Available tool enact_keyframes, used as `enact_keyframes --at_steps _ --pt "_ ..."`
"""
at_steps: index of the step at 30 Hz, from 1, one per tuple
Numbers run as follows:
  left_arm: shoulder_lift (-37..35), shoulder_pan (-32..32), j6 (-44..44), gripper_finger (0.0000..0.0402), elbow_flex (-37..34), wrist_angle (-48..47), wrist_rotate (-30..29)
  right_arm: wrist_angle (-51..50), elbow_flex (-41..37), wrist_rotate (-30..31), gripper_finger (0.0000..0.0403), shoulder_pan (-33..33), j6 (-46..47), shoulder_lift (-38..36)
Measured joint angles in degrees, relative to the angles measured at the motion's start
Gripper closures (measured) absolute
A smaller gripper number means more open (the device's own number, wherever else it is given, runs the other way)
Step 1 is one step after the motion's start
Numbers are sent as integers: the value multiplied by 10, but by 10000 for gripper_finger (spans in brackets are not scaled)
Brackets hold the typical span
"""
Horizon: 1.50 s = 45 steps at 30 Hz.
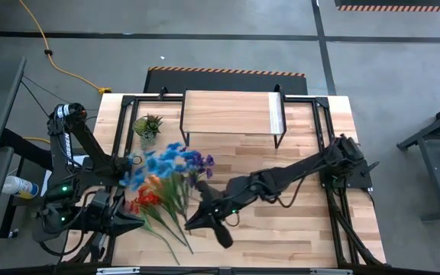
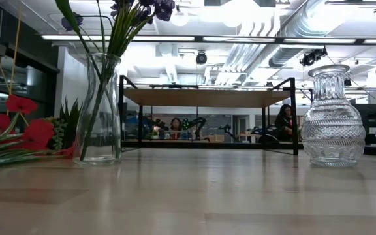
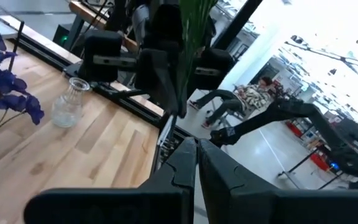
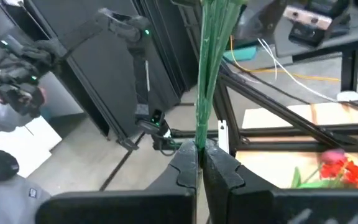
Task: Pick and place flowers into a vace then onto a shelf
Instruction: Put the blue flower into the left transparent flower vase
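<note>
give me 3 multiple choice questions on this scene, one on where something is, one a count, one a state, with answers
1. Where is the shelf?
A) on the floor
B) at the table's back edge
C) under the left arm
2. How many glass vases stand on the table?
A) one
B) two
C) four
3. The right claw is:
A) wide open
B) shut on green flower stems
C) shut on a vase

Answers:
1 B, the high view shows it there.
2 B, a tall vase and a ribbed vase show in the low view.
3 B, its fingers pinch the stems in the right wrist view.
</note>
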Motion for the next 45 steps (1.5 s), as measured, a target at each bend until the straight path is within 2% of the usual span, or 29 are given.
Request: enact_keyframes --at_steps 6,13,18,23,29,34,42,45 --pt "0 1 19 346 0 -3 -27 -26 61 -1 403 0 -6 41" --pt "0 1 47 345 0 -3 -58 -23 70 10 403 -5 -8 49" --pt "0 14 48 313 0 -6 -67 -11 69 13 403 -8 -8 49" --pt "0 45 48 259 0 -6 -53 -10 69 19 403 -7 -8 49" --pt "0 86 53 219 0 -11 7 -9 69 34 403 -7 -6 49" --pt "0 103 52 204 0 -10 24 -9 69 46 403 -11 4 49" --pt "0 103 60 202 0 0 5 -7 68 53 403 -15 27 49" --pt "0 103 80 202 0 19 4 27 68 47 403 -14 45 61"
